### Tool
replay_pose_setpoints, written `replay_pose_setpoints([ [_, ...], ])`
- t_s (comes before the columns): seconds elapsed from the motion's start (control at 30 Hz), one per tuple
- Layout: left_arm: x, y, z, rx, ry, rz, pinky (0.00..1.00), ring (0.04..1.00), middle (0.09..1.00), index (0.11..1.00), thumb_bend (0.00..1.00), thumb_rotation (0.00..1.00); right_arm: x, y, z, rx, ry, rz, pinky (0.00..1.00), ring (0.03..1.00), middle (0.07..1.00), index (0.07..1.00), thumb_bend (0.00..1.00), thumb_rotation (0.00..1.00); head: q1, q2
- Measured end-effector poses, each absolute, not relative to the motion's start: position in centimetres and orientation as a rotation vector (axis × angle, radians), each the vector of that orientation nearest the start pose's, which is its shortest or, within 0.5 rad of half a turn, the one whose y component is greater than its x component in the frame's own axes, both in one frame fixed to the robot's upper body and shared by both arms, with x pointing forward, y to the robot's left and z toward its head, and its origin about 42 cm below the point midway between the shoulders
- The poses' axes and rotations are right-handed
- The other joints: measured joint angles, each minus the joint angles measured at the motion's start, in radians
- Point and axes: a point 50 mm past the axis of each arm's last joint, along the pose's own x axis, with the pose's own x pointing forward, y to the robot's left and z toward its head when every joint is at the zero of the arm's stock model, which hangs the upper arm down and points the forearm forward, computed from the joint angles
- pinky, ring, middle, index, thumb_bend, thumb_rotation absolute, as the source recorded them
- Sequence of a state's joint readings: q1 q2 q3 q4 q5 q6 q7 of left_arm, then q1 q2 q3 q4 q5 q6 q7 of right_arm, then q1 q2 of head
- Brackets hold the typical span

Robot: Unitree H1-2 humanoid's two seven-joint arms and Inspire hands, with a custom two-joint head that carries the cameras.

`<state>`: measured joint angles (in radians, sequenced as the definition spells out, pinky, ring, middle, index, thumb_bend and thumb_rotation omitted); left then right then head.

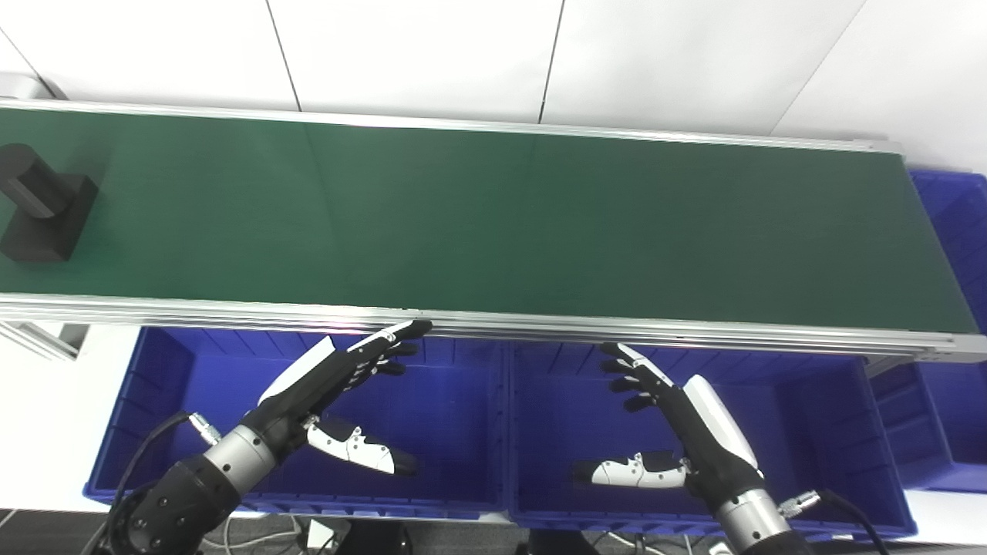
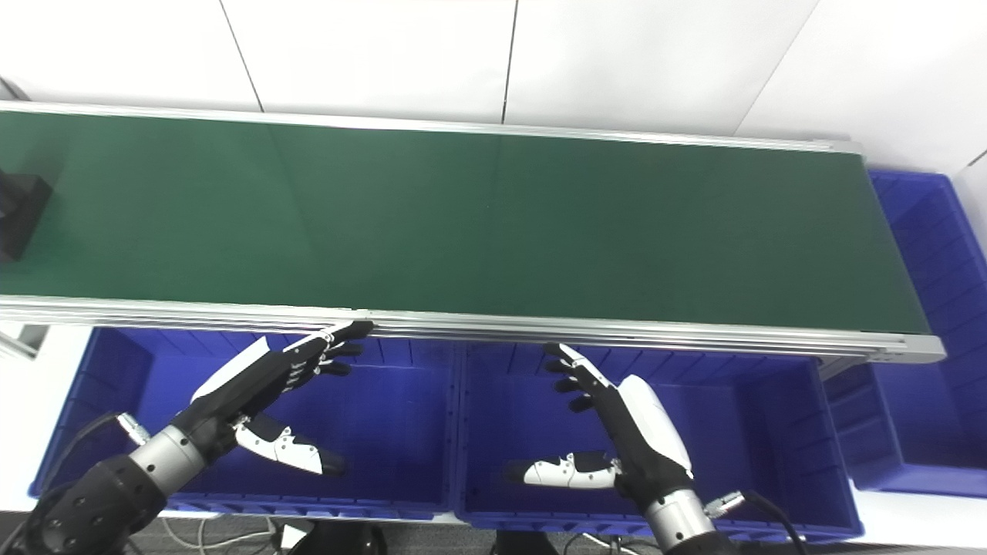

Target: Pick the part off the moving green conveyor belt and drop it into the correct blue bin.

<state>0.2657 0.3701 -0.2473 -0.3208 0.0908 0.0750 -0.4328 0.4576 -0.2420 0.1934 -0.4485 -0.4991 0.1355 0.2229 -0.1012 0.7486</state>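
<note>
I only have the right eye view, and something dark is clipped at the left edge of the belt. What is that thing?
Observer: In the left eye view it is a black part, a rectangular base with a cylinder on top, sitting on the green belt.
Operator: Is it up against either rail?
Observer: No. Green belt shows on both sides of the base, toward the near rail and toward the far one.
Operator: Is anything following behind it?
Observer: I cannot tell. The cylinder reaches the left edge of that picture too, so nothing beyond it shows.
</note>
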Motion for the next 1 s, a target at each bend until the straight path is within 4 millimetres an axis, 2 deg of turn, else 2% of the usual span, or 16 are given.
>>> replay_pose_setpoints([
  [0.83, 17.7, 23.84, 10.44, 0.378, 0.148, -0.687, 0.85, 0.922, 0.956, 0.929, 0.91, 0.25, 12.84, -23.22, 10.55, -0.648, 0.206, 0.343, 0.67, 0.771, 0.836, 0.901, 0.85, 0.33, 0.009, -0.005],
  [0.87, 17.69, 23.82, 10.44, 0.379, 0.148, -0.688, 0.85, 0.923, 0.955, 0.928, 0.92, 0.25, 12.84, -23.22, 10.55, -0.648, 0.206, 0.343, 0.67, 0.771, 0.837, 0.902, 0.85, 0.33, 0.021, -0.009],
  [0.9, 17.68, 23.8, 10.43, 0.379, 0.148, -0.688, 0.85, 0.916, 0.946, 0.923, 0.92, 0.24, 12.83, -23.24, 10.55, -0.648, 0.206, 0.342, 0.67, 0.769, 0.833, 0.901, 0.85, 0.33, 0.069, -0.02],
  [0.97, 17.65, 23.68, 10.38, 0.383, 0.151, -0.69, 0.85, 0.91, 0.941, 0.918, 0.92, 0.23, 12.76, -23.36, 10.54, -0.647, 0.209, 0.339, 0.66, 0.766, 0.83, 0.901, 0.84, 0.32, 0.093, -0.026],
  [1.0, 17.62, 23.55, 10.35, 0.38, 0.154, -0.691, 0.87, 0.914, 0.941, 0.92, 0.92, 0.23, 12.72, -23.48, 10.53, -0.647, 0.211, 0.337, 0.67, 0.765, 0.831, 0.902, 0.84, 0.32, 0.141, -0.04],
])
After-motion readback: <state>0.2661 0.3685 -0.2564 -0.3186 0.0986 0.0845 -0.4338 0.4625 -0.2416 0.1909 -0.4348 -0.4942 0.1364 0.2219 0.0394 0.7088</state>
